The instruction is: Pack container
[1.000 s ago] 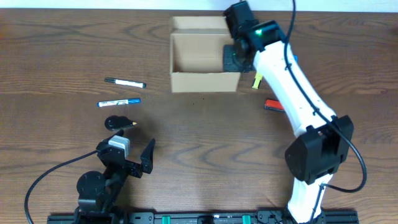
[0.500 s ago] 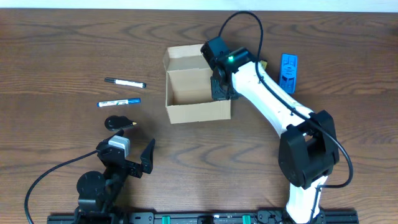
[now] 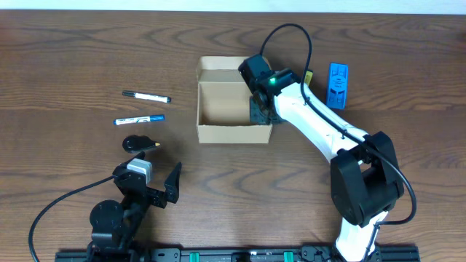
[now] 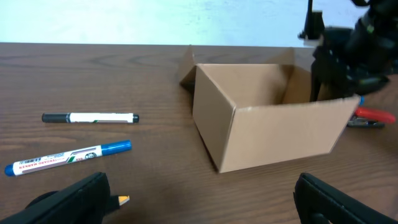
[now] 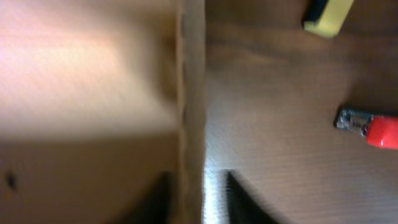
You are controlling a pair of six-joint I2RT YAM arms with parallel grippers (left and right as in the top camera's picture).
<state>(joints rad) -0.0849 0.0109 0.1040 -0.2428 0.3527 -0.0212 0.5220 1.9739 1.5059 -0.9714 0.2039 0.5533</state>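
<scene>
The right gripper, fingers opening around the container wall, has nudged it slightly rightward.

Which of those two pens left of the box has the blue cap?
The nearer marker, closer to the idle left claw. The farther pen has black ends.

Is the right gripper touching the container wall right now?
Letting go. In the right wrist view the container wall edge runs straight down between the two fingers of the right gripper, which stand apart around it; overhead, it sits on the box's right wall.
</scene>
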